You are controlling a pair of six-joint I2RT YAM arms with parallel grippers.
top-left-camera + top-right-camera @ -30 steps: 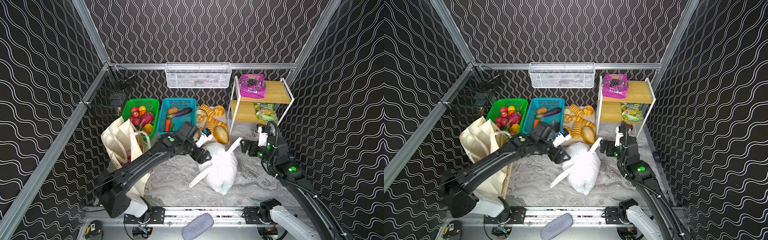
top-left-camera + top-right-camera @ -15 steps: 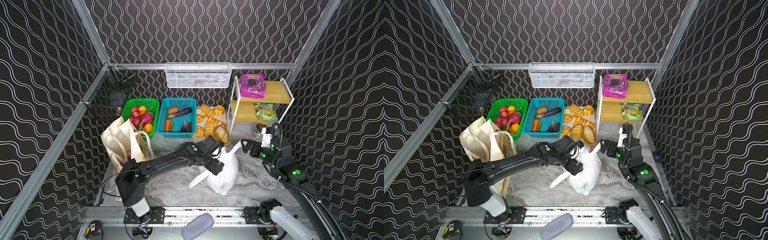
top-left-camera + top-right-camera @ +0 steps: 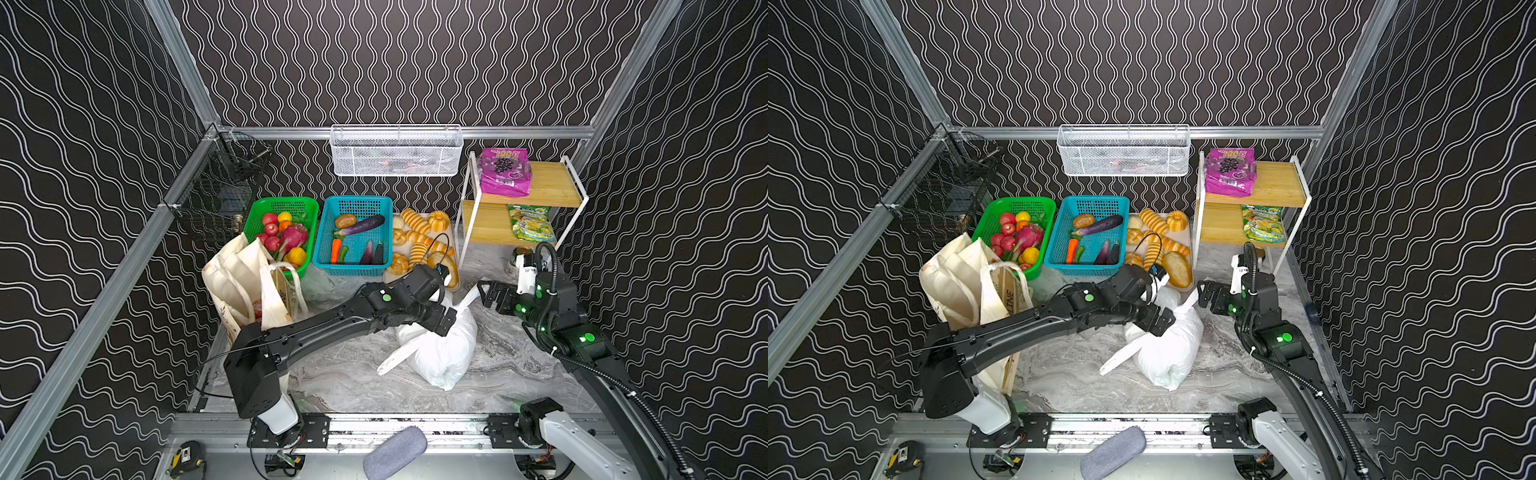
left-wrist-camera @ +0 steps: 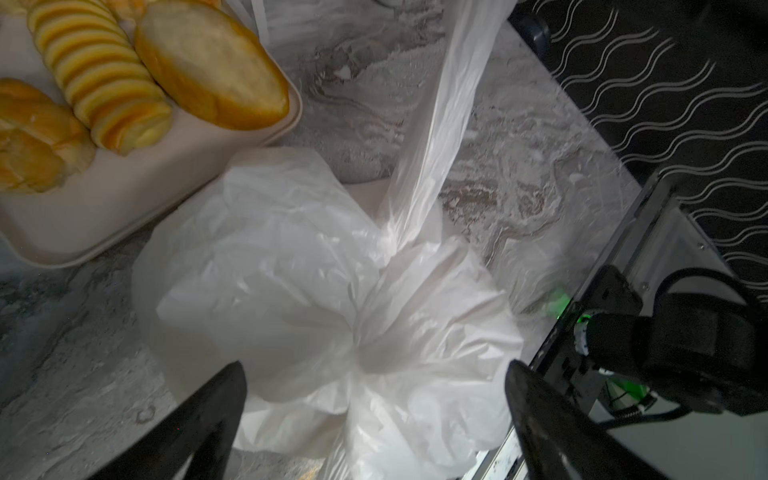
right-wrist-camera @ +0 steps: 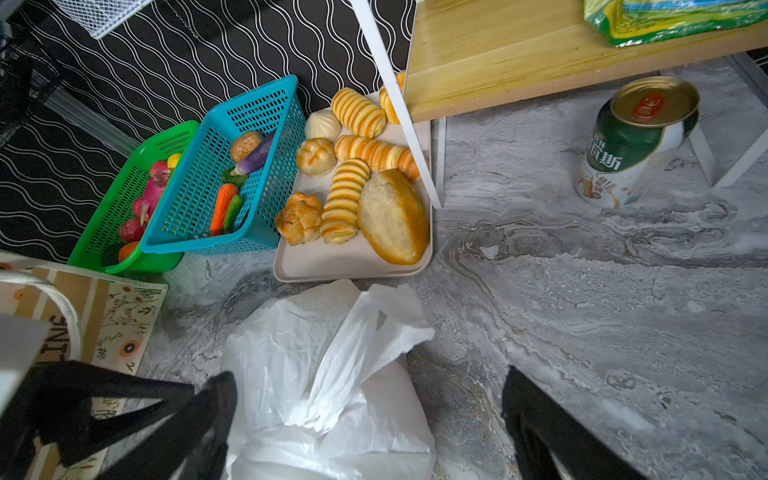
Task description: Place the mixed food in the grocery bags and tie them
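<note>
White plastic carrier bag (image 3: 446,357) lies on the marble tabletop (image 3: 353,374) just in front of the bread tray (image 4: 124,199). Its long axis runs near-to-far, gathered neck toward the tray, and one handle (image 3: 468,300) reaches up at the right gripper (image 3: 492,295). Left gripper (image 3: 444,324) has swung down over the neck, jaws now spread wide and empty. The right jaws gape too, so the tie looks unfinished.

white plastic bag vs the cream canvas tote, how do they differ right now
The thin white crinkly plastic bag lies slumped mid-table, neck gathered; the cream flower-print canvas tote stands upright by the left wall. The plastic bag is plain and smaller; the tote is larger, with lettering. Both have loop handles and are pale.
</note>
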